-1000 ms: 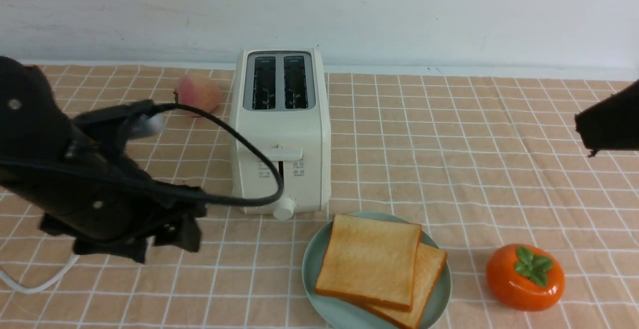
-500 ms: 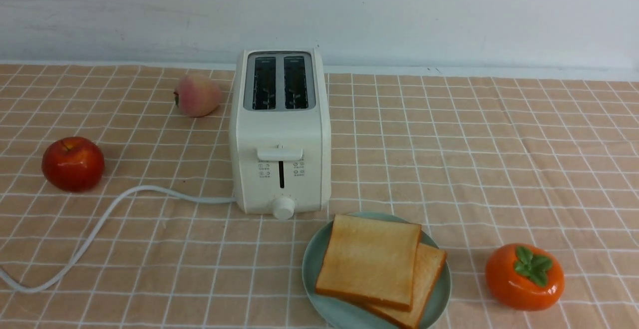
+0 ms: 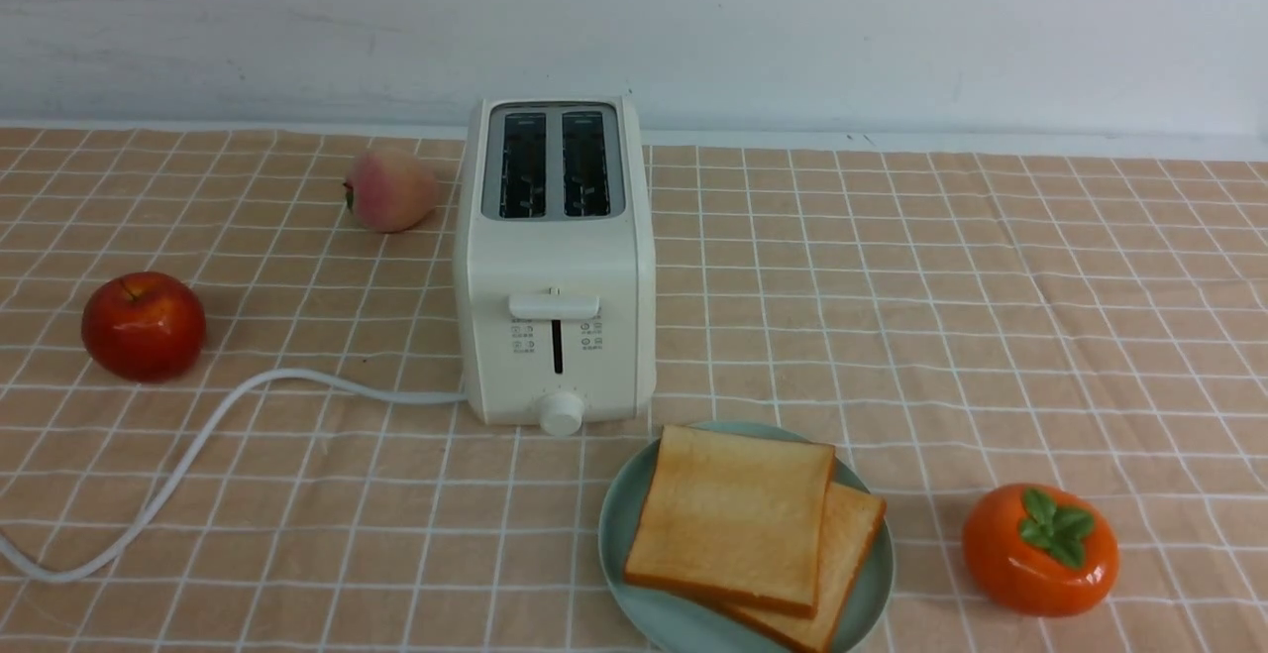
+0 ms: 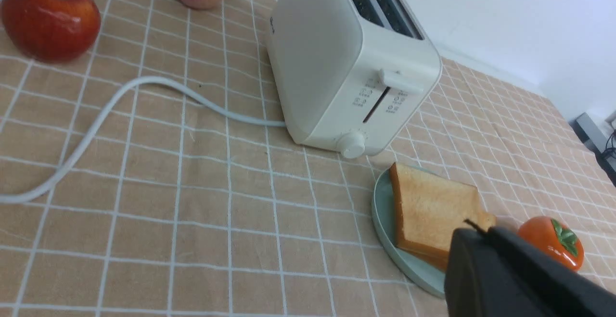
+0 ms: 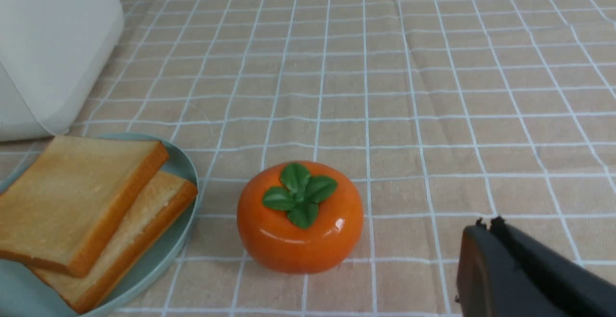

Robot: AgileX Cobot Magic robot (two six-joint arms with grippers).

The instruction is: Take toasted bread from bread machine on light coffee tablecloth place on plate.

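Two slices of toasted bread (image 3: 733, 519) lie stacked and offset on the pale teal plate (image 3: 619, 524), just right of the bread machine's front. The cream-white bread machine (image 3: 555, 267) stands on the light coffee tablecloth (image 3: 941, 286); both slots look dark and empty and its lever is up. No arm shows in the front view. My left gripper (image 4: 474, 233) is shut and empty, held above the cloth near the plate (image 4: 385, 230) and toast (image 4: 430, 209). My right gripper (image 5: 486, 225) is shut and empty, right of the plate (image 5: 185, 172) and toast (image 5: 72, 196).
A red apple (image 3: 144, 324) sits at the left and a peach (image 3: 389, 189) behind the toaster's left side. An orange persimmon (image 3: 1040, 549) sits right of the plate, also in the right wrist view (image 5: 299, 216). The white cord (image 3: 198, 445) curves left across the cloth.
Both arms have left the front view: the left arm drew back from beside the toaster, uncovering the apple and cord. The right arm left the right edge. Toast and plate have not moved.
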